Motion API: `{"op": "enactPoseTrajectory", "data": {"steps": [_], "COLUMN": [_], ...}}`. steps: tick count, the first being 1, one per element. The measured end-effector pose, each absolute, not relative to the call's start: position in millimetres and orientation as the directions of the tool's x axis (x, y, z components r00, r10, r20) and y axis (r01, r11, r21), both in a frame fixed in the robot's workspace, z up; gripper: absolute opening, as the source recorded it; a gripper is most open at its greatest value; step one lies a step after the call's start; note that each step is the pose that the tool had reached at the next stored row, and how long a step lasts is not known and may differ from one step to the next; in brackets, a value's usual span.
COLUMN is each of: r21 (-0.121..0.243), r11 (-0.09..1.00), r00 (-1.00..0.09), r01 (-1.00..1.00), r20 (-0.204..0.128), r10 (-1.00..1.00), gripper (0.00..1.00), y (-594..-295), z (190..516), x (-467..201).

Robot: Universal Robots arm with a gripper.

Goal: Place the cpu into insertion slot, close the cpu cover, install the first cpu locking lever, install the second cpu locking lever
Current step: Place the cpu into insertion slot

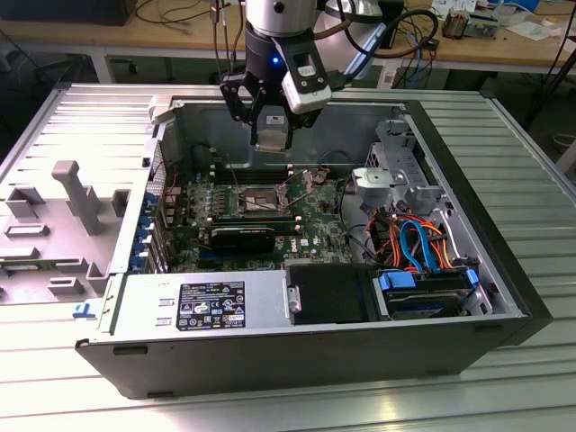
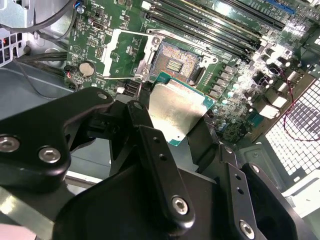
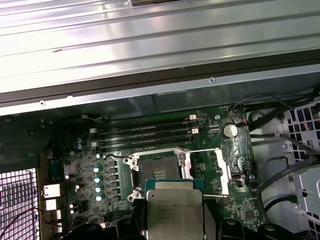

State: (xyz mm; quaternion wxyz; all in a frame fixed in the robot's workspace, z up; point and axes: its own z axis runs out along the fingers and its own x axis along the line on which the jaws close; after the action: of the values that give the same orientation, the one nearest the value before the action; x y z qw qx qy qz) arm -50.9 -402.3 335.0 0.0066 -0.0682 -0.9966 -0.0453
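My gripper (image 1: 272, 135) hangs over the open computer case, shut on the cpu (image 1: 273, 131). In both wrist views the cpu (image 2: 175, 112) (image 3: 174, 210) is a silvery square chip clamped by its edges between the black fingers (image 2: 141, 117). It is still well above the green board. The insertion slot (image 2: 175, 65) (image 3: 159, 172) (image 1: 261, 200) lies open with its dark centre bare, just beyond the chip. The cpu cover (image 2: 127, 52) (image 3: 213, 170), a thin silver frame, is swung open beside the slot. Thin wire levers (image 3: 200, 150) stand raised along it.
Long black memory slots (image 3: 145, 135) run next to the socket. A black block (image 1: 243, 238) sits nearer the case front. A drive cage with blue and orange cables (image 1: 414, 238) is at the exterior view's right. Case walls (image 1: 297, 108) surround the board.
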Motion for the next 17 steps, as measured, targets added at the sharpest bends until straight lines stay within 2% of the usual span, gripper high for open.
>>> {"op": "enactPoseTrajectory", "data": {"steps": [17], "r21": [0.089], "r11": [0.982], "r00": [-0.986], "r01": [0.168], "r20": [0.019], "r10": [0.167], "gripper": [0.55], "y": [-402.3], "z": [334.6], "x": [-50.9]}}
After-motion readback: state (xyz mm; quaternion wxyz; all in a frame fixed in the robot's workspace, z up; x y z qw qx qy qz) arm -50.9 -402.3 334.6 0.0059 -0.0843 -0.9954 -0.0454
